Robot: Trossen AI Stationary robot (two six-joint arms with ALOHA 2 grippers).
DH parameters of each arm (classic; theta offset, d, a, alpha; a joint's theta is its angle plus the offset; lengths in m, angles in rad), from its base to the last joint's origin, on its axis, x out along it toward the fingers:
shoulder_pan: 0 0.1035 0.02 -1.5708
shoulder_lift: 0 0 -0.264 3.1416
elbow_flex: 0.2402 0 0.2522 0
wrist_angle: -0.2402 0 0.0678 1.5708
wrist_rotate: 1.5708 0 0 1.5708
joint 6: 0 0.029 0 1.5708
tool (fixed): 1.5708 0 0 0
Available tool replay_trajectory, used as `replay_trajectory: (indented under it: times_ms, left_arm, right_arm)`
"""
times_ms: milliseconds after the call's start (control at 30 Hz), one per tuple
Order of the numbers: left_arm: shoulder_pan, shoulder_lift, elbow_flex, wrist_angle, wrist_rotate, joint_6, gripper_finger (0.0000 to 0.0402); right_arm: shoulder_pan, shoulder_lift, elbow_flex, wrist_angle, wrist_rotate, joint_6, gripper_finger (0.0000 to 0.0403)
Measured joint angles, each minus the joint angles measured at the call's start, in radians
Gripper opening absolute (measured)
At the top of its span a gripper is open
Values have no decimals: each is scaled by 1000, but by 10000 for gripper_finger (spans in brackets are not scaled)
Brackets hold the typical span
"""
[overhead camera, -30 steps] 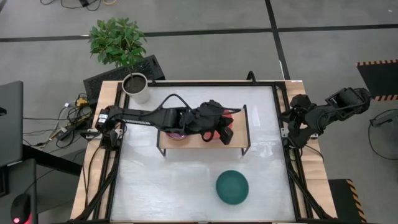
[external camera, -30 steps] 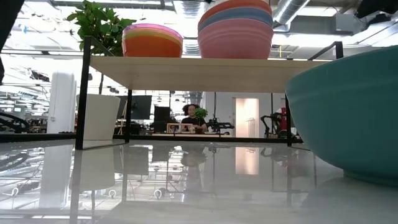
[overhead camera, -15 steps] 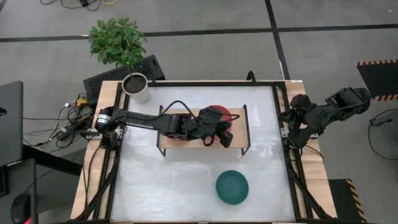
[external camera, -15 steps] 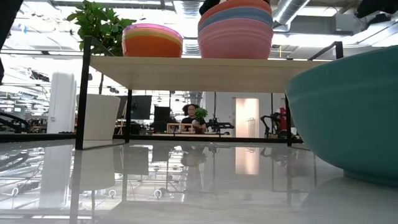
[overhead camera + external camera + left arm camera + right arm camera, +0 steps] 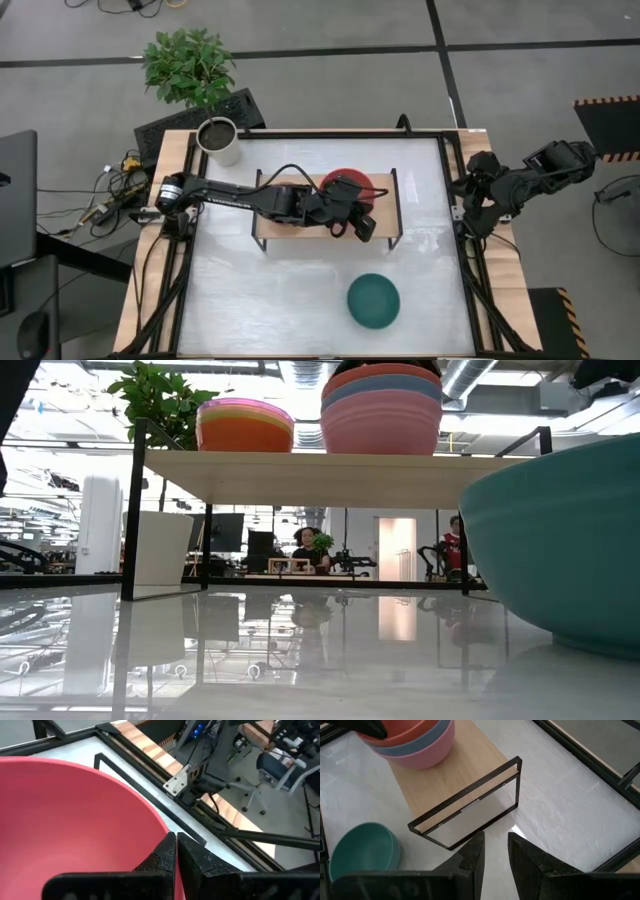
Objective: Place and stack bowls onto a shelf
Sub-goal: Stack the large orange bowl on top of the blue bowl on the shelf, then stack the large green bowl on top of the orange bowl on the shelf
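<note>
High view shows the left arm stretched over the shelf [image 5: 270, 232], with the left gripper [image 5: 352, 221] at the near rim of the red bowl [image 5: 345, 181], which sits on top of the right stack. In the left wrist view the two fingers [image 5: 162, 855] are pressed together on the red rim; it is pinched between them. Low view shows this stack as pink [image 5: 381, 428], blue and red bowls, and beside it an orange stack [image 5: 245, 425] on the same board. A teal bowl [image 5: 373, 300] stands alone on the white table [image 5: 300, 300], well apart from the shelf. Behind the shelf's left end are a white pot [image 5: 218, 141] and a green plant [image 5: 187, 64]. The right gripper [image 5: 493, 854] waits at the table's right edge, fingers apart.
</note>
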Motion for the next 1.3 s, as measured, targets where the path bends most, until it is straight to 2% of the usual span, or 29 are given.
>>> replay_trajectory:
  times_ms: [100, 267, 433, 567, 767, 867, 1167, 1300]
  left_arm:
    - [0, -3, 46, -2, 34, 31, 0]
    - [-41, -10, 127, 12, 186, 120, 0]
    - [-138, -7, 130, -28, 214, 126, 0]
    - [-217, 2, 129, -86, 162, 18, 0]
    - [-318, 25, 107, -214, -108, -105, 0]
    - [-341, 51, 108, -233, -110, -101, 6]
    - [-345, 186, 108, -213, 88, -117, 89]
    - [-340, 248, 108, -221, 117, -144, 131]
  right_arm:
    - [0, 0, 0, 0, 0, 0, 113]
    - [0, 0, 0, 0, 0, 0, 113]
    - [0, 0, 0, 0, -1, 0, 113]
    - [0, 0, 0, 0, -1, 0, 113]
    - [0, 0, 0, 0, -1, 0, 113]
    - [0, 0, 0, 0, -2, 0, 113]
    - [0, 0, 0, 1, -2, 1, 113]
    - [0, 0, 0, 1, -2, 1, 113]
